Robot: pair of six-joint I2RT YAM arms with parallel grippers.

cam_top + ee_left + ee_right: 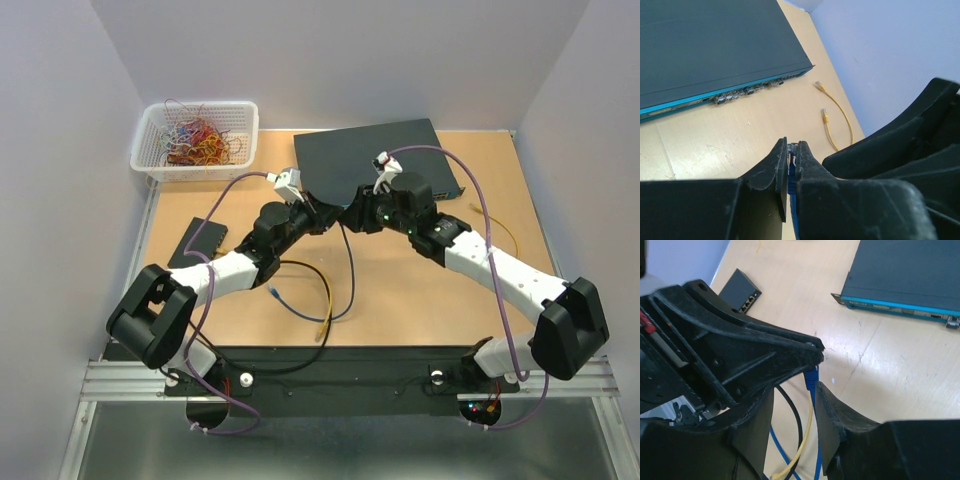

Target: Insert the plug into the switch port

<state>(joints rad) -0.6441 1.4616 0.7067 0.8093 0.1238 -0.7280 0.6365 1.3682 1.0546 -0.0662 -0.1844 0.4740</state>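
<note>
Left tool point(792, 146) clamped on your blue plug point(811, 375), held above the middle of the counter point(420, 290), near the port row point(742, 91) of the switch point(372, 155) lying along the far edge, your right tool point(795, 389) spread apart, just beside the plug

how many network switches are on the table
2. A large switch lies at the far middle; a small black switch lies near the left edge. Another could be hidden from view.
</note>
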